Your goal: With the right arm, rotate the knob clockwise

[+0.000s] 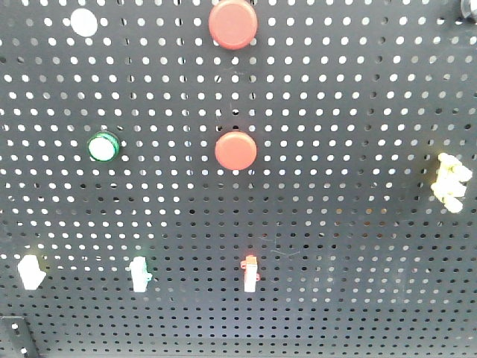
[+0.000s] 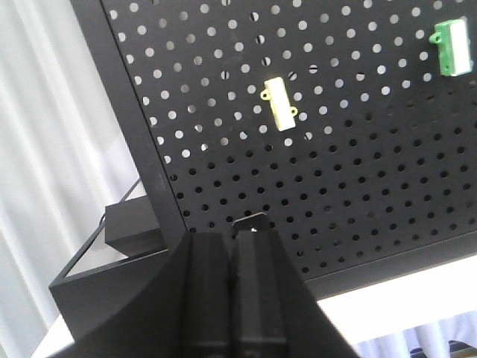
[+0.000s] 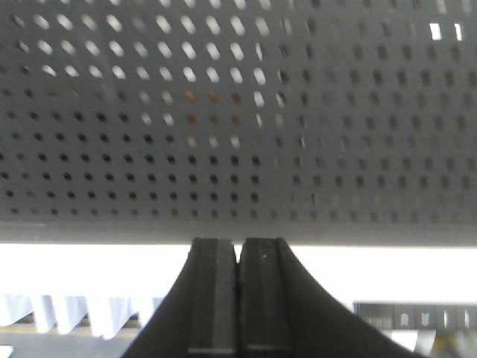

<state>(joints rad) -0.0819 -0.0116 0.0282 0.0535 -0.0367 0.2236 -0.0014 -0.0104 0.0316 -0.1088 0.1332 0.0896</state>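
Note:
No knob shows plainly in any view. A dark rounded part (image 1: 467, 7) is cut off at the top right corner of the black pegboard (image 1: 335, 224), and I cannot tell what it is. Neither gripper appears in the front view. In the right wrist view my right gripper (image 3: 238, 242) is shut with nothing between its fingers, just below the pegboard's lower edge (image 3: 238, 227). In the left wrist view my left gripper (image 2: 231, 237) is shut and empty, pointing at the board's lower left part.
On the board are two red buttons (image 1: 232, 24) (image 1: 235, 150), a green button (image 1: 103, 146), a white button (image 1: 83, 22), a row of small switches (image 1: 250, 272) and a yellow fitting (image 1: 451, 183). A black box (image 2: 130, 224) sits left of the board.

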